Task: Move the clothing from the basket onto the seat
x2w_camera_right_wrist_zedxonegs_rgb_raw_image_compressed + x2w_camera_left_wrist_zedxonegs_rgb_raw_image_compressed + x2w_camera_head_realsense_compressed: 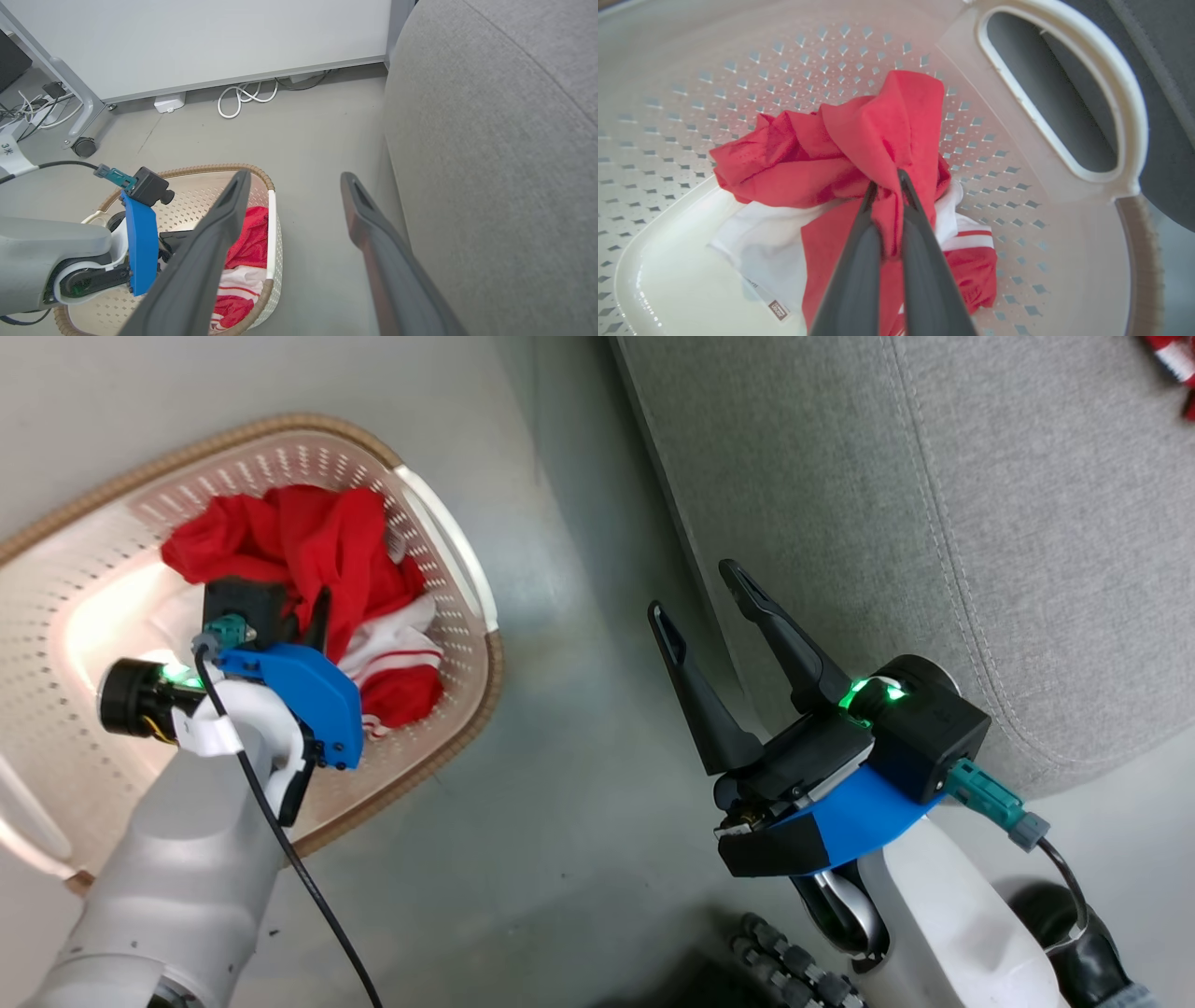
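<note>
Grey seat (934, 523) beside basket (457, 653); wall cables (243, 95) | left fingers (857, 266) pinch red clothing (808, 158), maybe one garment | right fingers (794, 649) wide, empty

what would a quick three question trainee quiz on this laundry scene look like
1. True or false: the left gripper is shut on the red clothing inside the basket.
2. The right gripper is: A) shut on clothing, B) open beside the seat, C) inside the basket.
3. Fill in: the basket stands on the ____.
Key: 1 true; 2 B; 3 floor.
</note>
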`<state>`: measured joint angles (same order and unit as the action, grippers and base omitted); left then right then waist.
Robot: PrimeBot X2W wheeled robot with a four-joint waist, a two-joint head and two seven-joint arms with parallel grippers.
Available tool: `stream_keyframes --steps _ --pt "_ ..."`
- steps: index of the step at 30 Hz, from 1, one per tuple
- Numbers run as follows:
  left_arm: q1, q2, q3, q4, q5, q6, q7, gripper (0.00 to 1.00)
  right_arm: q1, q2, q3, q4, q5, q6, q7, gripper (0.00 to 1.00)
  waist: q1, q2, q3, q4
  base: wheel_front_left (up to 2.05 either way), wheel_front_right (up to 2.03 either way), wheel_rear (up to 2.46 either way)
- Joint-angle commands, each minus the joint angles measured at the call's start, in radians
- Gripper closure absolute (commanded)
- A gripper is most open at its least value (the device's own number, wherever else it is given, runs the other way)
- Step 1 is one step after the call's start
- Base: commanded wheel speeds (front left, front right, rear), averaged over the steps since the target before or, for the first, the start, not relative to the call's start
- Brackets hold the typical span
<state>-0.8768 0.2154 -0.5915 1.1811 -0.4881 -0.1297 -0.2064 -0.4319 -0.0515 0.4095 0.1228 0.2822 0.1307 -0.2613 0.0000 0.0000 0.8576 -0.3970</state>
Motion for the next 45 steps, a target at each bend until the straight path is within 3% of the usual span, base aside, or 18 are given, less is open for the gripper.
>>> stream_keyframes --steps 1,17,28,45 --pt "0.014 -0.006 -0.001 -0.004 -0.013 -0.001 -0.011 1.0 -0.012 0.002 -0.006 0.005 -0.013 0.0 -0.006 0.0 0.0 0.0 -0.04 0.025 0.0 0.0 0.0" --pt "0.113 -0.084 -0.081 -0.062 -0.078 -0.001 -0.055 1.0 0.045 0.001 -0.031 0.076 -0.073 0.0 -0.001 0.0 0.0 0.0 -0.314 0.15 0.0 0.0 0.0" --pt "0.205 -0.107 -0.114 -0.156 -0.122 -0.001 -0.06 1.0 0.108 -0.024 -0.043 0.08 -0.075 0.0 0.049 0.0 0.0 0.0 -0.517 0.234 0.0 0.0 0.0" --pt "0.259 -0.127 -0.1 -0.359 -0.07 -0.001 -0.06 1.0 0.226 -0.033 -0.056 0.04 -0.061 0.0 0.126 0.0 0.0 0.0 -0.725 0.358 0.0 0.0 0.0"
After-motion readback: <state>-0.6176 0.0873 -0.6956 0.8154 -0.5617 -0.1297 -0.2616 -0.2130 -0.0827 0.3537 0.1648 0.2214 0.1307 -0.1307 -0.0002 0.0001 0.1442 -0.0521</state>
